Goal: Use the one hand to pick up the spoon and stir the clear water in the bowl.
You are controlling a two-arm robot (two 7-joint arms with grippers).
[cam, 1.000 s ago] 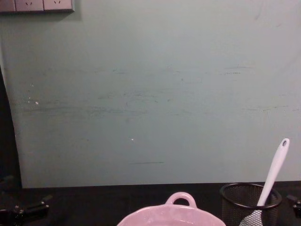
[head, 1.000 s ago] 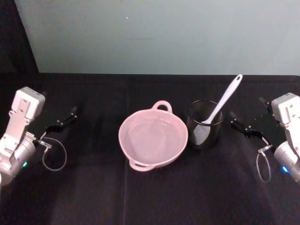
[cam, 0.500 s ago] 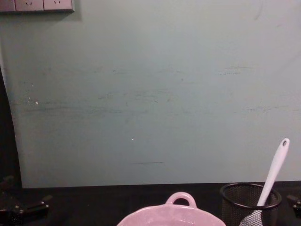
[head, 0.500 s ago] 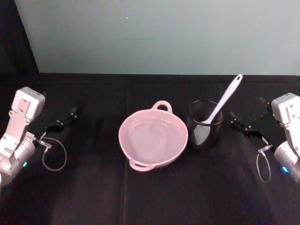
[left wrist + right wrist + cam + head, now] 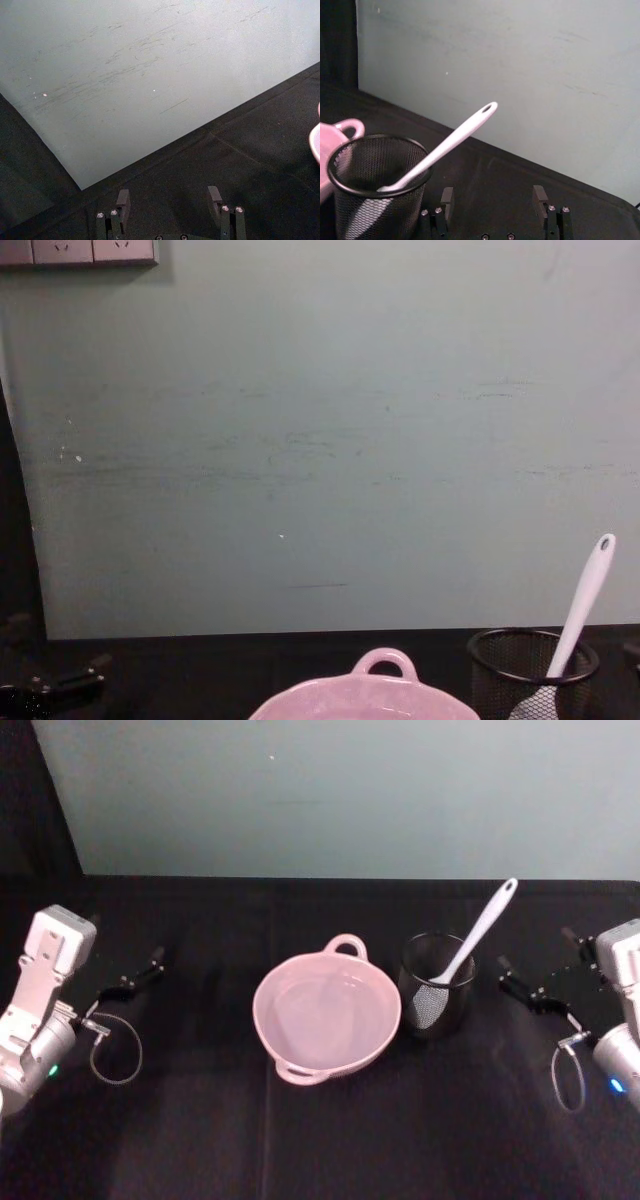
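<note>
Left gripper (image 5: 169,192): parked at left, well apart from the bowl (image 5: 268,1038), jaws wide, empty.
Bowl at centre; clear water (image 5: 325,1010) shows as faint glints.
Right gripper (image 5: 492,192): right of the mesh cup (image 5: 455,1005), apart from it, jaws wide, empty.
Spoon (image 5: 482,932) stands in the cup, head down, handle leaning far-right above the rim.
Step judged: reach for the spoon. Set the jaws square across the slim handle above the rim, close mid-handle, and lift along its lean so the cup does not tip.
</note>
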